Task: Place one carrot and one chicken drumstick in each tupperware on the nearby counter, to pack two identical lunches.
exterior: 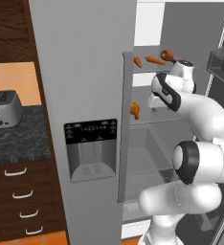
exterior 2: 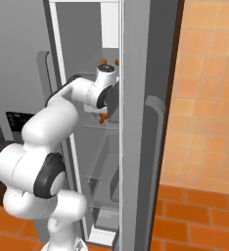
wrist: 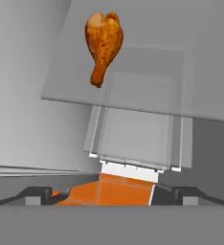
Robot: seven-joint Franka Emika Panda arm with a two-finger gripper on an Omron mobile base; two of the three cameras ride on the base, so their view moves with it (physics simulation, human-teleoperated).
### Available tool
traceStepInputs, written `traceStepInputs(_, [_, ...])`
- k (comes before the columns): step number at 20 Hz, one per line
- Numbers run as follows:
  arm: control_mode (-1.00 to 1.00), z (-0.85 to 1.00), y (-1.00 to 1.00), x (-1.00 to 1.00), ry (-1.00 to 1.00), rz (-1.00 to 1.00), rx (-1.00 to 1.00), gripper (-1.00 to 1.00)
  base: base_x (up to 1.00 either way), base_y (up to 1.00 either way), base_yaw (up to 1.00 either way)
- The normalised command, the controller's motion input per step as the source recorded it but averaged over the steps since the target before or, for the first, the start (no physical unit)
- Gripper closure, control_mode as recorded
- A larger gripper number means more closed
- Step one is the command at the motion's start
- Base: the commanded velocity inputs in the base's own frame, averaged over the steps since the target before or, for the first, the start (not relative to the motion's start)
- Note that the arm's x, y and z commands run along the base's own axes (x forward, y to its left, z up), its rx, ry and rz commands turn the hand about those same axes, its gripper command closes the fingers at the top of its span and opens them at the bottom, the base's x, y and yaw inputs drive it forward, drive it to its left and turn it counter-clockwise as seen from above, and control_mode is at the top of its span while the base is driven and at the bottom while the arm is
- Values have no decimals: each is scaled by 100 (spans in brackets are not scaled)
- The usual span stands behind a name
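Robot arm reaching into the open refrigerator [exterior: 85,72]. Nearest the base cameras, the white arm rises from the base and bends up toward the middle shelves; the gripper [wrist: 112,194] points into the compartment, its two dark finger tips set wide apart at the bottom of the hand view with nothing between them. Past the tips, a glass shelf [wrist: 181,95] carries a chicken drumstick [wrist: 103,45], lying with its thick end away from the hand and its narrow bone end toward it, well clear of both fingers. In the left base view this drumstick [exterior: 135,110] sits at the left edge of the middle shelf, just beside the closed door's edge. Farther up and back, the upper shelf holds two carrots [exterior: 155,60] and a second drumstick [exterior: 167,55]. To the far left, the counter [exterior: 18,139] of black marbled stone bears a silver toaster [exterior: 4,109] above dark drawers with curved handles
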Motion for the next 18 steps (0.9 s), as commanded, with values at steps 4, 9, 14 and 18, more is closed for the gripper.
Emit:
traceStepInputs(4, [-100,-34,76,42,-6,4,0,-100,0,0,0])
traceStepInputs(9, [-100,-38,39,30,-10,-1,0,-100,0,0,0])
traceStepInputs(14, [-100,-27,1,13,-3,-1,0,-100,0,0,0])
traceStepInputs(18, [-100,-22,0,43,0,0,0,-100,0,0,0])
